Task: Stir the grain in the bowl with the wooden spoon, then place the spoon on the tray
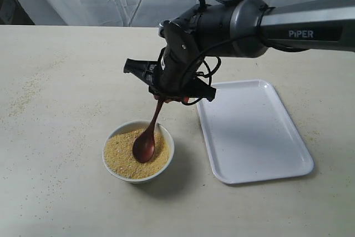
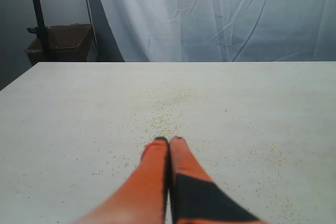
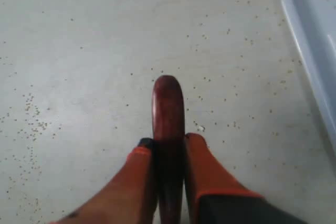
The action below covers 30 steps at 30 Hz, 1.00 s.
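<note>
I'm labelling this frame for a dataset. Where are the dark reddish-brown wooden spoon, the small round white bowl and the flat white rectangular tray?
Dark reddish-brown wooden spoon (image 1: 153,119): exterior view, middle of its handle.
Small round white bowl (image 1: 123,129): exterior view, far inner wall.
Flat white rectangular tray (image 1: 249,131): exterior view, bare floor.

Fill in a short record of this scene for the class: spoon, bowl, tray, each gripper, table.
spoon: head down in the grain, handle tilted up to the right gripper
bowl: white, holds the grain, beside the tray, not touching it
tray: white, nothing on it
right gripper: shut on the spoon handle, above the bowl
left gripper: shut, holding nothing
table: loose grains scattered on it
</note>
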Available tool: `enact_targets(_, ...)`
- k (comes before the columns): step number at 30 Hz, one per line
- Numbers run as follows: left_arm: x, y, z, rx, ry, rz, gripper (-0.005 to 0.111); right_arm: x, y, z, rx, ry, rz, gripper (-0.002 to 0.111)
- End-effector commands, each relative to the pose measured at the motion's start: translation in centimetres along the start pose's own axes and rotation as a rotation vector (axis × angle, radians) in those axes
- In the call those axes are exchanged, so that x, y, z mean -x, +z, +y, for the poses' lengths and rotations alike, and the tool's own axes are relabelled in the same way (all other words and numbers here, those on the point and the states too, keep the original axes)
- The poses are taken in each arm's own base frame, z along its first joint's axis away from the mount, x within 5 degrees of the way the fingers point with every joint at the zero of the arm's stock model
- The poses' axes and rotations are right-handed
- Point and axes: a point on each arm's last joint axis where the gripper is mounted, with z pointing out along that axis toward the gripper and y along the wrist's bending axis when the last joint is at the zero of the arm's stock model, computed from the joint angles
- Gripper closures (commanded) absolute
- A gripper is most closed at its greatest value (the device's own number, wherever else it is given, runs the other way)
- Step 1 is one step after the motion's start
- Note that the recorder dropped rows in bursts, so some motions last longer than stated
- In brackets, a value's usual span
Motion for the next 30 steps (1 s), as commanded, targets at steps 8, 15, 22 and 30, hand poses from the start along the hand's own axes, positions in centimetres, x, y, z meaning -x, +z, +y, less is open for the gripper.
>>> enact_targets(8,0.0,0.0,0.0,0.002,0.000,-0.003,0.107,-0.1,-0.7,0.3,0.002,-0.017,-0.005,0.054)
enact_targets(15,0.0,0.0,0.0,0.002,0.000,-0.003,0.107,0.9,-5.8,1.0,0.073,-0.381,-0.090,0.069)
enact_targets(22,0.0,0.0,0.0,0.002,0.000,-0.003,0.107,0.5,-8.9,0.8,0.046,-0.987,-0.083,0.108)
enact_targets(30,0.0,0.0,0.0,0.002,0.000,-0.003,0.107,6.5,-11.6,-1.4,0.345,-0.496,-0.481,0.109)
